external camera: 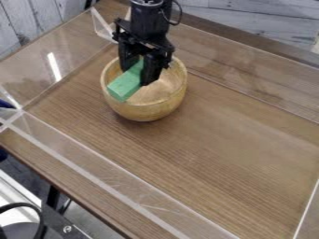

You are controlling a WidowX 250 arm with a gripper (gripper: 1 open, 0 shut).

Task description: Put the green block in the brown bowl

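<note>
There was one arm, one gripper (130, 67), one block (123, 85) and one bowl (148, 101), all on a single table (187, 163). One dark cable (28, 205) curled at the lower left corner.

The arm, black, came in from the top of the view and reached down over the back left part of the bowl, its gripper lowest and pointing down toward the block.

The block, green, lay just below the fingertips in the view, at the gripper's lower end. It was tilted, its lower end toward the left front of the bowl and its upper end meeting the dark fingers. It showed over the bowl's left side; whether it touched the wood could not be told. The gripper seemed to have the block between its fingers, though their tips were too dark and small to show how firmly they pressed.
</note>
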